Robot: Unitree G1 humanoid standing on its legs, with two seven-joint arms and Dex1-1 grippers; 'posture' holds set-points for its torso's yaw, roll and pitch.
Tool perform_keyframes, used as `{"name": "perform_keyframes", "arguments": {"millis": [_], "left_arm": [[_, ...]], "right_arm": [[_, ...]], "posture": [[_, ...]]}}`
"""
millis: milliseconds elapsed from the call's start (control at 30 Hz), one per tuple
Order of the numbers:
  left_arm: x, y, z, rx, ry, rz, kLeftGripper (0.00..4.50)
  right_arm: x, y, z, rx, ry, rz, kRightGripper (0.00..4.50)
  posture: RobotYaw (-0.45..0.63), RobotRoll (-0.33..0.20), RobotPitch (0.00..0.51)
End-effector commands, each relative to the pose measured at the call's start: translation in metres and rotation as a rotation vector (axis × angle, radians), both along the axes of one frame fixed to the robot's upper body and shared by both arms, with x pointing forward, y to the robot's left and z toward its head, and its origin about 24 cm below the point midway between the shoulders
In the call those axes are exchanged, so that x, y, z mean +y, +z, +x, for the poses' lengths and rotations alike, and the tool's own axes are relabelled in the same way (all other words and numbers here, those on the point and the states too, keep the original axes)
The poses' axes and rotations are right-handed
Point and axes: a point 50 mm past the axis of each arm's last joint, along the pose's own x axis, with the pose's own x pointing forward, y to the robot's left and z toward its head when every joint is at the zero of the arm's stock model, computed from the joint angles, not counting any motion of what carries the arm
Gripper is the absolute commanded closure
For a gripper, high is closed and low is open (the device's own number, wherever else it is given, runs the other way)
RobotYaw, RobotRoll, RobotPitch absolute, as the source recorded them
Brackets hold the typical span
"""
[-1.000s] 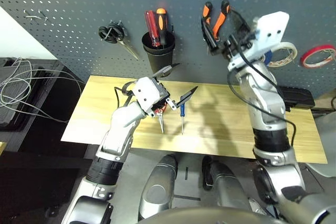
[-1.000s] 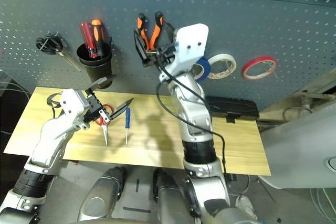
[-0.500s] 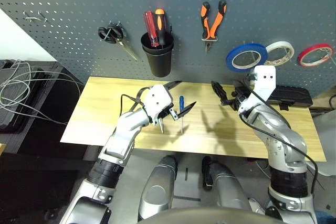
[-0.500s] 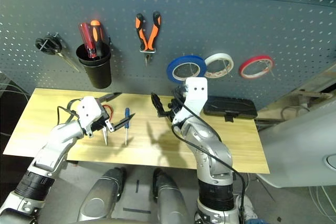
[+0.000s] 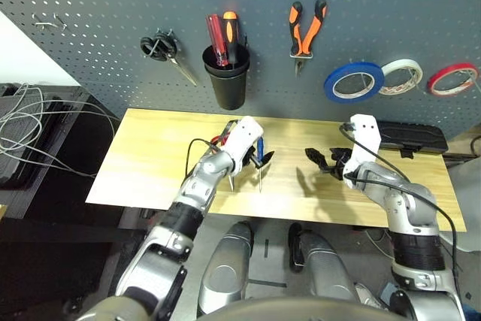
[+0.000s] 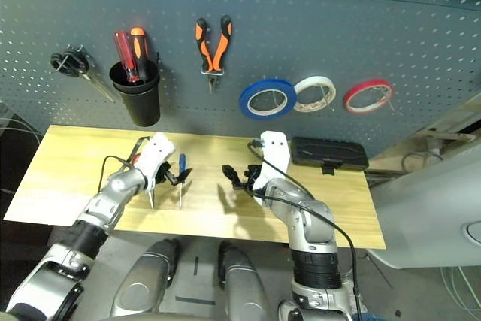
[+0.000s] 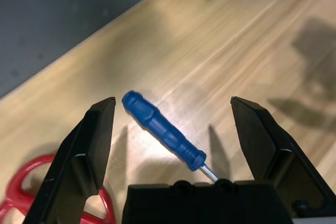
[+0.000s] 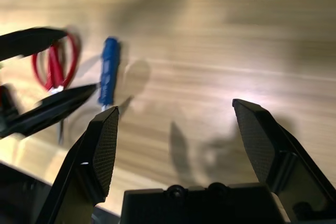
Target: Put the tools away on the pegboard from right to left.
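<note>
The blue tape ring [image 5: 353, 82] and the orange-and-black pliers [image 5: 307, 26] hang on hooks of the dark pegboard [image 5: 90, 35]. On the wooden table [image 5: 150, 163] lie the blue-handled screwdriver [image 7: 163, 132] and, just to its left, the red-handled scissors [image 7: 31, 182]. My left gripper [image 5: 252, 157] hovers open right over the screwdriver's handle, one finger on each side, not touching it. To the right, my right gripper [image 5: 322, 162] stands open and holds nothing, low over bare table, pointing towards the screwdriver [image 8: 109, 69].
A black cup [image 5: 228, 80] on the pegboard holds red and orange screwdrivers. Black-handled scissors [image 5: 159, 49] hang to its left. White tape [image 5: 400, 77] and red tape [image 5: 452, 79] hang at the right. A black box [image 5: 409, 138] lies at the table's back right.
My right arm has come down from the pegboard, leaving the pliers on their hook, and now sits low over the table. My left gripper has come down, over the screwdriver.
</note>
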Motion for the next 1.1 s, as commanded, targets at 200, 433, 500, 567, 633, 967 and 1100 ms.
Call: {"name": "perform_keyframes", "arguments": {"millis": [200, 433, 500, 567, 633, 967, 1100], "left_arm": [[-0.001, -0.034, -0.002, 0.164, 0.136, 0.085, 0.00], [-0.009, -0.047, -0.007, 0.268, 0.202, 0.075, 1.24], [-0.010, -0.047, -0.007, 0.270, 0.203, 0.068, 1.92], [-0.011, -0.044, -0.005, 0.257, 0.205, 0.044, 2.62], [-0.010, -0.038, -0.002, 0.223, 0.220, 0.014, 3.31], [-0.018, 0.040, -0.018, -0.297, -0.199, -0.243, 4.01], [-0.008, 0.060, -0.033, -0.374, -0.288, -0.305, 4.01]], "right_arm": [[0.013, -0.003, 0.003, -0.007, 0.035, 0.000, 0.05], [0.014, 0.001, 0.003, -0.023, 0.043, 0.009, 0.00], [0.012, 0.001, 0.002, -0.031, 0.065, -0.006, 0.00], [0.008, 0.000, 0.002, -0.033, 0.074, -0.023, 0.00], [0.004, 0.000, 0.002, -0.038, 0.079, -0.035, 0.00], [-0.021, 0.011, 0.006, -0.129, 0.183, -0.158, 0.00], [-0.028, 0.011, 0.008, -0.146, 0.218, -0.208, 0.00]], "posture": [[0.14, 0.000, 0.268], [0.11, 0.000, 0.274], [0.11, 0.000, 0.274], [0.11, 0.000, 0.273], [0.12, 0.000, 0.270], [0.12, 0.000, 0.249], [0.13, 0.000, 0.243]]}}
